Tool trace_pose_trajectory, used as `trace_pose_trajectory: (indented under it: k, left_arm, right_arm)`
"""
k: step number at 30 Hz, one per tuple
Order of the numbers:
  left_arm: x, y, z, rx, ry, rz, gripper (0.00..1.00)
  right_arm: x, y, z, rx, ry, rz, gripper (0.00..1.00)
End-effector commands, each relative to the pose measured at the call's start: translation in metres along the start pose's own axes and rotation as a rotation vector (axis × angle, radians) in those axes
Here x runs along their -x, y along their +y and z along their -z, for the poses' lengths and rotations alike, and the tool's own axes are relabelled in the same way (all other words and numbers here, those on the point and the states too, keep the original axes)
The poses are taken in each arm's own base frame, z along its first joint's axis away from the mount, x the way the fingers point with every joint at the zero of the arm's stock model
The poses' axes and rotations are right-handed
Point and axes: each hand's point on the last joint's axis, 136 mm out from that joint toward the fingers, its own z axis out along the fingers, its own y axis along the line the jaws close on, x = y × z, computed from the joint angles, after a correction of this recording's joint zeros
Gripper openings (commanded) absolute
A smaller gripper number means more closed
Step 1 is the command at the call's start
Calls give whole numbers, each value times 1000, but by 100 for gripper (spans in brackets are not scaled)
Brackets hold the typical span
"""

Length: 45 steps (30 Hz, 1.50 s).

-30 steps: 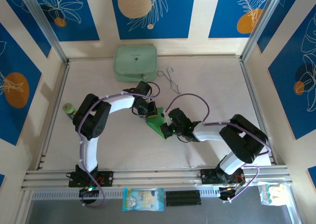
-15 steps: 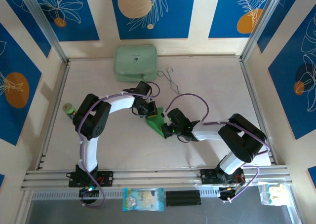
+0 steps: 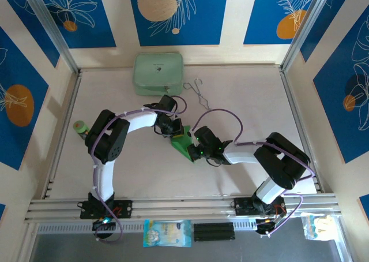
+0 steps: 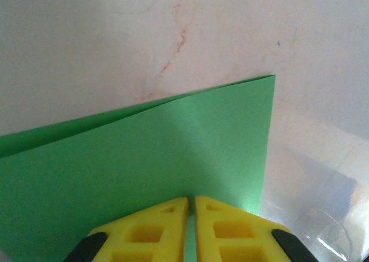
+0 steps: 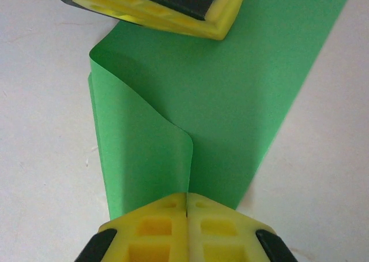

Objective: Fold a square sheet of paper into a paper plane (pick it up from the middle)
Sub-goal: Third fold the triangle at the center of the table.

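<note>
The square sheet of paper [image 3: 183, 143] lies partly folded on the table between my two grippers, bright green and plain. My left gripper [image 3: 174, 130] comes in from the far left. In its wrist view the yellow fingertips [image 4: 173, 207] stand almost together, tips down on the sheet [image 4: 144, 158]. I cannot tell whether paper is pinched between them. My right gripper [image 3: 195, 151] is on the near right side. In the right wrist view it [image 5: 187, 195] is shut on a flap of the sheet [image 5: 230, 89] that curls up off the flat layer. The left gripper's fingers [image 5: 167, 8] rest on the sheet's far end.
A pale mint case [image 3: 158, 73] sits at the back of the table, with thin wire tongs [image 3: 199, 93] to its right. A small green roll [image 3: 81, 126] lies at the left edge. Metal rails [image 3: 173, 207] run along the front.
</note>
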Motion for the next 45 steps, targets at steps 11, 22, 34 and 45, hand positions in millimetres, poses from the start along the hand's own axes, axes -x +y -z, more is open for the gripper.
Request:
trace_pose_trajectory:
  k: [11, 22, 34, 45]
  left_arm:
    - [3, -13, 18, 7, -20, -38, 18]
    - [0, -19, 69, -94, -193, 94, 27]
    - [-47, -21, 41, -174, -120, 183, 18]
    - [-60, -9, 20, -166, -83, 213, 15]
  right_arm:
    - [-13, -8, -6, -51, 60, -7, 0]
    - [-16, -10, -8, -57, 72, -12, 0]
    - [-18, -11, -9, -62, 86, -14, 0]
    - [-19, -11, -10, -63, 97, -9, 0]
